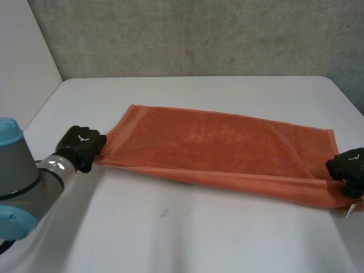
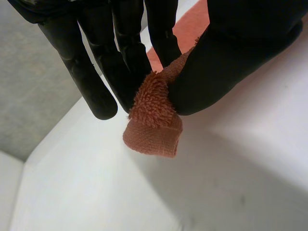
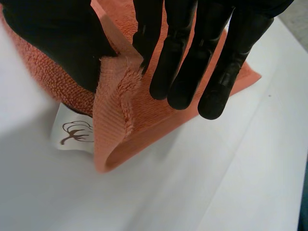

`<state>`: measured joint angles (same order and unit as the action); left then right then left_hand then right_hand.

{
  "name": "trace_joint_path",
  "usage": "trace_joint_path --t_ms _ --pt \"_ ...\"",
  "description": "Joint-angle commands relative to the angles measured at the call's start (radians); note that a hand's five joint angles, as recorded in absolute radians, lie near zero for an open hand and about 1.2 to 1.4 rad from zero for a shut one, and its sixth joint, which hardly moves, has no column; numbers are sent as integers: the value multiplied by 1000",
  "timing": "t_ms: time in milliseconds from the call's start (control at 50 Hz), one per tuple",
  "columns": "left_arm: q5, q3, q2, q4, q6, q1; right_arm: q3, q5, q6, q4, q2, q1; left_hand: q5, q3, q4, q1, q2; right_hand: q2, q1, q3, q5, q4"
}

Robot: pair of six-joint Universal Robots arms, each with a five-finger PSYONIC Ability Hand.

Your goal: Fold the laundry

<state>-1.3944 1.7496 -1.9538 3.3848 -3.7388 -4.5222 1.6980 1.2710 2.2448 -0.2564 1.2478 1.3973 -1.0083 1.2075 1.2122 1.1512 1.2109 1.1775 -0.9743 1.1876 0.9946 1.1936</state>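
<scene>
An orange towel (image 1: 222, 148) lies spread lengthwise across the white table (image 1: 187, 239), folded over along its near edge. My left hand (image 1: 82, 147) is at the towel's left near corner; in its wrist view the thumb (image 2: 226, 62) and a finger pinch the bunched corner (image 2: 154, 125). My right hand (image 1: 348, 169) is at the right near corner. There the thumb (image 3: 62, 43) and a finger pinch the doubled hem of the towel (image 3: 115, 110), while the other fingers (image 3: 221, 72) hang straight over the cloth. A white label (image 3: 72, 130) sticks out under that corner.
A grey wall (image 1: 193, 34) runs behind the table's far edge. Bare table surface lies in front of the towel and beyond it. The left arm (image 1: 23, 182) comes in low at the near left.
</scene>
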Motion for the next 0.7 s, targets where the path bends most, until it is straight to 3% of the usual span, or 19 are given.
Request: trace_joint_path --t_ms 20,120,200,300,400,440,560,700 --pt "-80 94 168 -111 -22 -6 19 -1 -73 -150 53 -1 -213 189 184 245 185 219 -422 209 227 203" --pt "-89 155 308 -413 -61 -9 61 -1 -215 -308 128 -20 -213 189 184 245 185 219 -422 209 227 203" --pt "-83 175 341 -508 -59 -9 77 -7 -254 -322 166 -44 -213 189 184 245 185 219 -422 209 227 203" --pt "-77 174 334 -459 -56 -14 65 -28 -251 -293 177 -49 -213 189 184 245 185 219 -422 209 227 203" --pt "-75 146 251 -324 -58 -11 29 -53 -218 -155 165 -46 -213 189 184 245 185 219 -422 209 227 203" --pt "-80 84 156 -245 -55 3 -18 -50 -151 -69 93 -37 -213 189 184 245 185 219 -422 209 227 203" --pt "-86 -45 6 -177 -47 12 -135 -48 -51 -21 -27 51 -213 189 184 245 185 219 -422 209 227 203" --pt "-90 -292 -220 -104 -38 38 -328 48 27 138 -211 166 -213 189 184 245 185 219 -422 209 227 203"
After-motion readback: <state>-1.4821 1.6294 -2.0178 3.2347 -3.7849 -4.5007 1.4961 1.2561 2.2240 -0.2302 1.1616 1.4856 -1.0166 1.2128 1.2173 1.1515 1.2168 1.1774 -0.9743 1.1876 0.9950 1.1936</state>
